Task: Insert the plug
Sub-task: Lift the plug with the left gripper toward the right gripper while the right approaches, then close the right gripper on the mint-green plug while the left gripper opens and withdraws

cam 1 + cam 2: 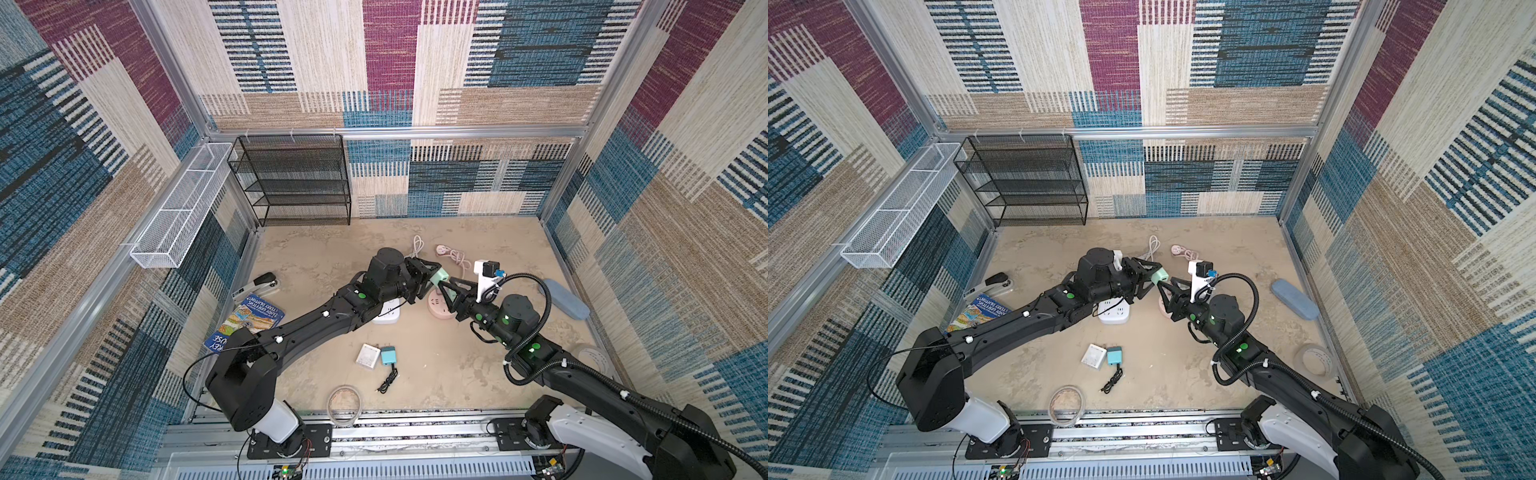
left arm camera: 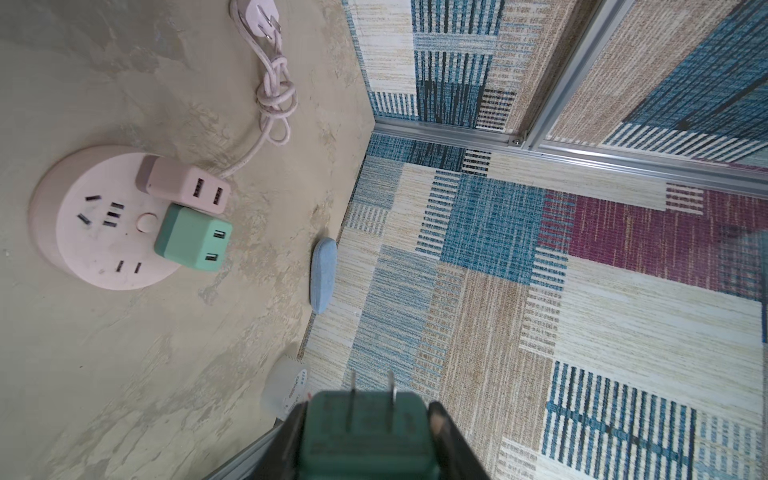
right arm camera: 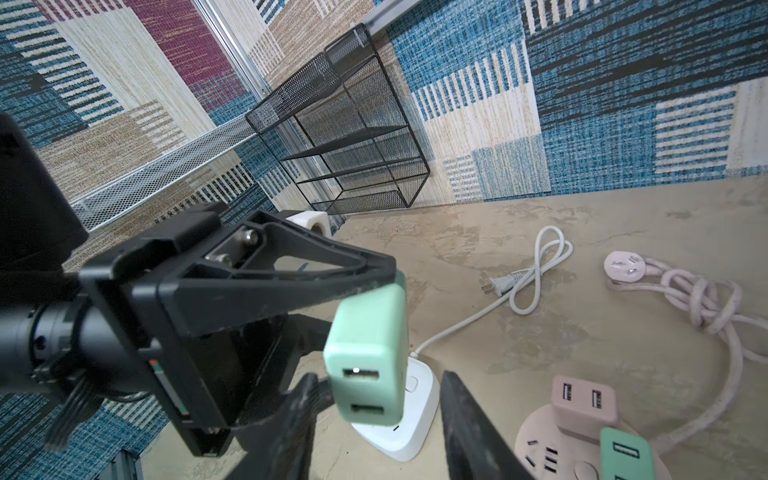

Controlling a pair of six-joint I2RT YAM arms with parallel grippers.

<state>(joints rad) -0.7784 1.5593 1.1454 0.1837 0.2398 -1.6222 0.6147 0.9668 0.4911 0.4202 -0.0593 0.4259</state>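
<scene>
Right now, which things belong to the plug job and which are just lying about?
Job: mint-green charger held by left fingers, round pink power strip, white power strip.
Lying about: stapler, booklet, blue case, teal charger, white charger, tape roll.

Black jointed left arm [image 1: 307, 328]; black jointed right arm [image 1: 590, 382]; white shoulder housings [image 1: 280, 419]; green round markers [image 1: 361, 296]; black corrugated conduit [image 1: 547, 303]; white cable ties [image 1: 326, 313].

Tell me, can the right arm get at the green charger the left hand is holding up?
Probably yes. The right hand sits open right beside the green charger, nothing between them, and the left hand leaves its port end bare.
</scene>
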